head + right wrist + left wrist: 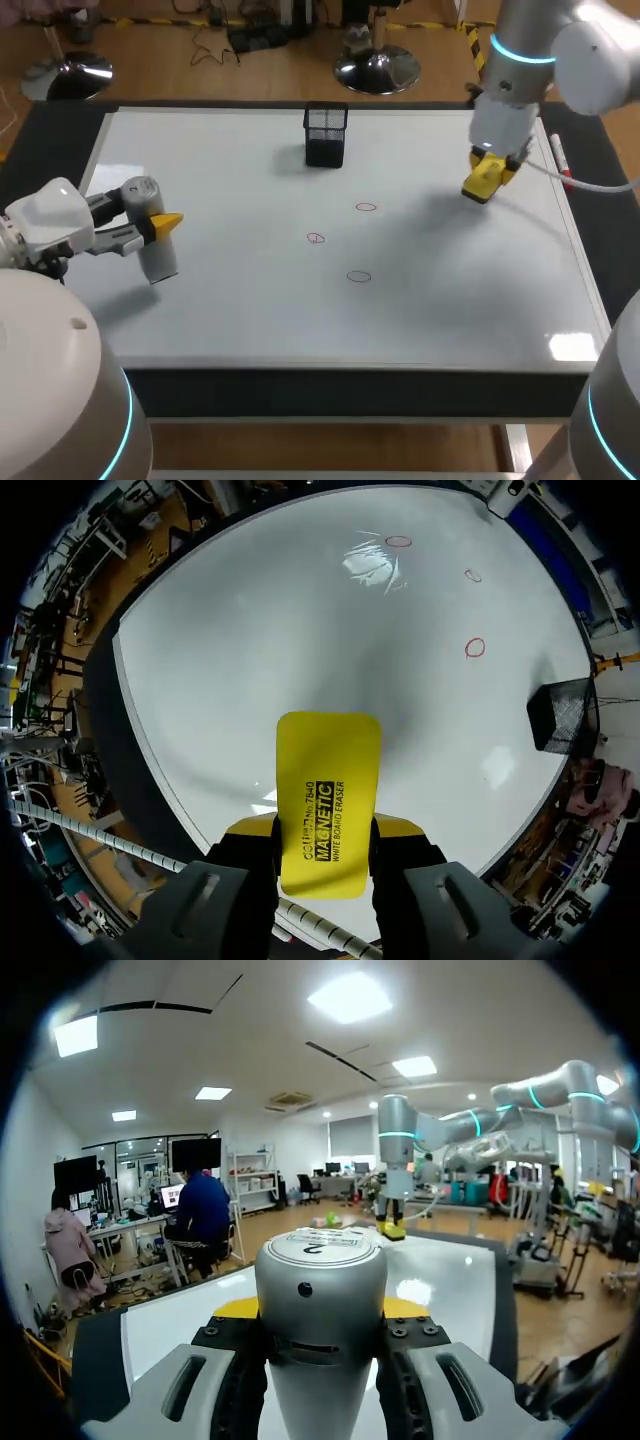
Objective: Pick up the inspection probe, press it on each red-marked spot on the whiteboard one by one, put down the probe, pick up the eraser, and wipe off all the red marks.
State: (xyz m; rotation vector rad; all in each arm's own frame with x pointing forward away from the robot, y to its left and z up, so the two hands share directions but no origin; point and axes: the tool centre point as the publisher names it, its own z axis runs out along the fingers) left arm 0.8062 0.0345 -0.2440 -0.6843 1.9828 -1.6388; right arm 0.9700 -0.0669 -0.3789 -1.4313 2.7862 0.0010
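Inside right gripper (325, 832), yellow eraser (328, 780)

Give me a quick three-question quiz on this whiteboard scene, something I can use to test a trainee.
1. True or false: the left gripper is shut on the probe.
2. What is the right gripper holding? A) nothing B) the yellow eraser C) the probe
3. How many red marks are on the whiteboard?

Key: 1 true; 2 B; 3 three.
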